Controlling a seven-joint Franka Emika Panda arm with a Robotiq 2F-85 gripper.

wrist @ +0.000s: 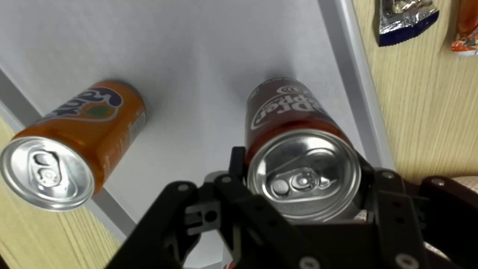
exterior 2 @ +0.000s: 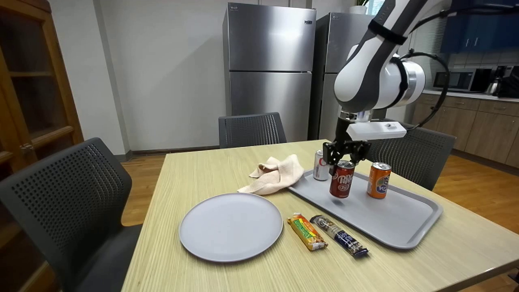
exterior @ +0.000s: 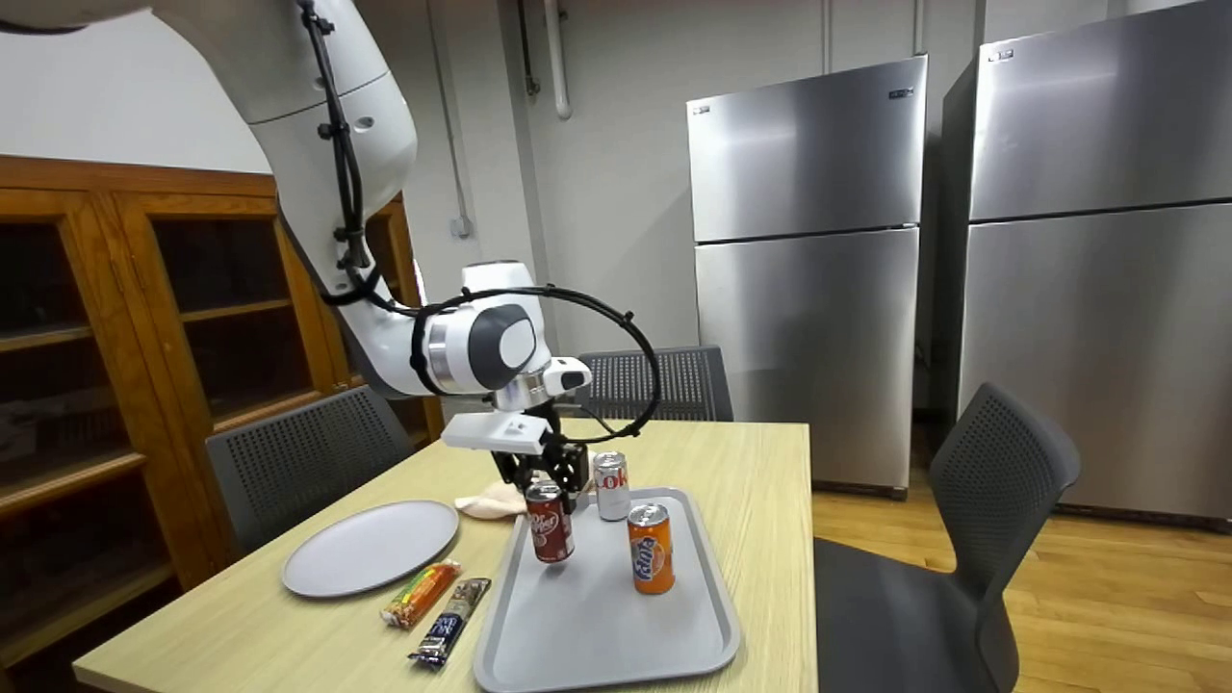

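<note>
Maroon in colour, the Dr Pepper can (wrist: 282, 102) is grasped near its rim by the gripper (wrist: 301, 164). Should it be swung sideways, the Fanta can (exterior: 651, 551) or silver Coke can (exterior: 613, 496) could be knocked over. The maroon can's top is set between the fingers (wrist: 236, 164), its body below them over the grey tray (exterior: 616, 640); the tray is not touched.

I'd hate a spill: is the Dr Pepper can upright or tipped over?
Upright: both exterior views show the Dr Pepper can with its lid on top. The gripper holds it from both sides.
</note>
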